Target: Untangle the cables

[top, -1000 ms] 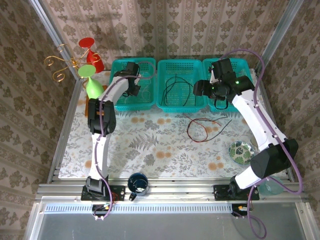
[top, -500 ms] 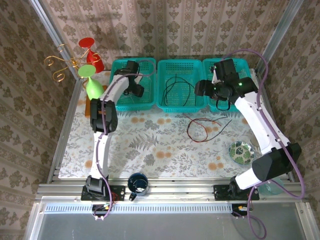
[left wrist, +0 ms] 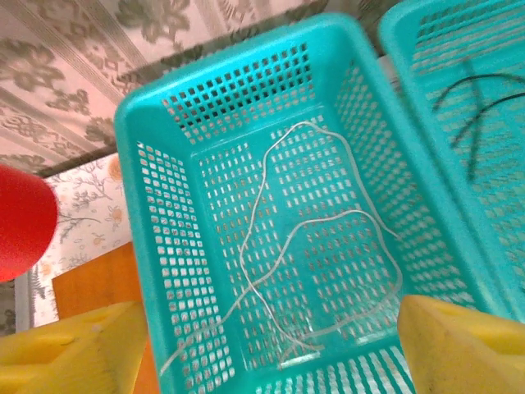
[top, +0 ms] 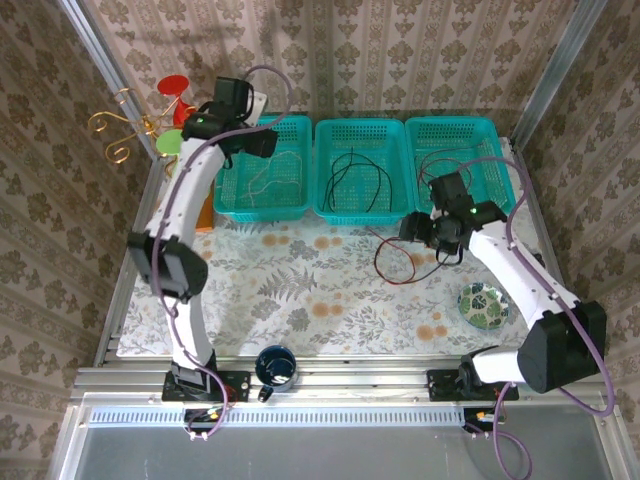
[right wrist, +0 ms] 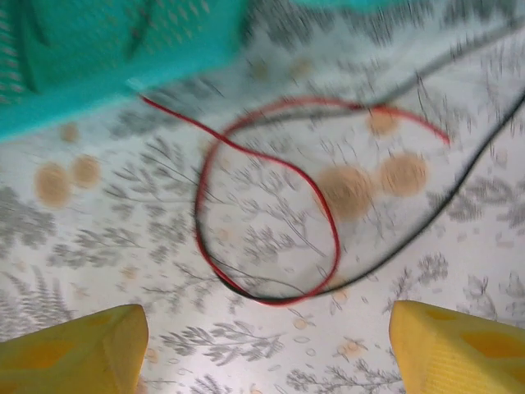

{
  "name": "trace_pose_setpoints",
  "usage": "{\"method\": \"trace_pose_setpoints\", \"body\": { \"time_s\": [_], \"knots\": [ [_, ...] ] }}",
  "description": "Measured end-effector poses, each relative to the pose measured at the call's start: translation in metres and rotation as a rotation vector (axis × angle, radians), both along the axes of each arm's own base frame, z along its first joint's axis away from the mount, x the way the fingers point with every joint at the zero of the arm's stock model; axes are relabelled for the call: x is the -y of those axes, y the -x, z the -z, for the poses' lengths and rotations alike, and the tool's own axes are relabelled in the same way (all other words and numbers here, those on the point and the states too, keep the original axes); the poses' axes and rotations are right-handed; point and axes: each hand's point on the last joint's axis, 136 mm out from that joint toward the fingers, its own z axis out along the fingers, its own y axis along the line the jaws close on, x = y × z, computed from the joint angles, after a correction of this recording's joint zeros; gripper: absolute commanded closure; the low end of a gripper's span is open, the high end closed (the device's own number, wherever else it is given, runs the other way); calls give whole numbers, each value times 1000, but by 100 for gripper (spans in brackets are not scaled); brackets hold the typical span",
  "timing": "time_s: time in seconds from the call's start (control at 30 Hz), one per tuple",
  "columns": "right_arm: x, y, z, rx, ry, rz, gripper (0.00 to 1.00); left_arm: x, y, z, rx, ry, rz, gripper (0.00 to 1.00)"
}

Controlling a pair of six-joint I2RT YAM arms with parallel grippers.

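Observation:
A pale cable [left wrist: 312,246] lies loose in the left teal basket [top: 262,214]; it also shows from above as a thin pale cable [top: 262,180]. My left gripper [top: 262,142] hangs over that basket's back rim, open, its yellow fingers [left wrist: 74,353] wide apart with nothing between them. A black cable [top: 360,180] lies in the middle basket [top: 362,217]. On the cloth, a red cable [right wrist: 336,246] loops with a black cable [right wrist: 459,185] crossing it. My right gripper [right wrist: 267,353] hovers open just above that loop [top: 378,262].
The right basket [top: 500,160] holds a red cable. A patterned bowl [top: 482,303] sits at the right, a dark mug [top: 275,365] at the near edge. A red cup [top: 175,88], a green cone and a gold wire stand [top: 120,130] crowd the back left.
My left gripper opened and lifted out of the left basket toward its back-left corner. The right arm swung from the right basket down over the red and black loop.

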Motion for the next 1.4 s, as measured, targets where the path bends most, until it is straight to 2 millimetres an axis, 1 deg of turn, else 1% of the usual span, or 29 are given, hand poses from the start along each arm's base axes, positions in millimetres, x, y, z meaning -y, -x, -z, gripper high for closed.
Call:
{"method": "trace_pose_setpoints", "body": {
  "time_s": [0.07,0.1,0.17,0.23,0.27,0.33,0.4,0.47,0.57,0.8,0.97,1.03,1.1,1.4],
  "knots": [
    [3,11,21,-48,2,22,23,2,23,-11,15,17,20,20],
    [4,16,31,-69,1,35,23,4,37,-11,12,28,33,20],
    [6,24,45,-98,0,55,25,9,59,-1,-11,45,53,20],
    [7,29,54,-118,-3,75,28,15,79,20,-44,61,67,21],
    [8,31,58,-126,-2,87,30,20,91,35,-70,68,76,21],
    [9,31,63,-131,-3,103,34,30,112,61,-116,76,92,21],
    [9,28,67,-130,-6,118,40,42,136,88,-158,94,109,22],
    [8,26,72,-134,-10,132,43,51,154,106,-187,114,121,23],
    [11,21,83,-150,11,156,45,59,171,120,-212,139,120,23],
    [27,22,109,-177,47,225,48,83,179,122,-204,207,125,24],
    [33,18,123,-192,52,249,50,93,180,117,-188,242,127,25],
    [34,17,127,-201,55,252,52,96,179,115,-179,253,129,25],
    [36,17,130,-205,57,253,55,97,178,113,-172,260,130,26],
    [37,16,132,-221,71,254,56,97,174,106,-137,264,126,26]
  ]
}}
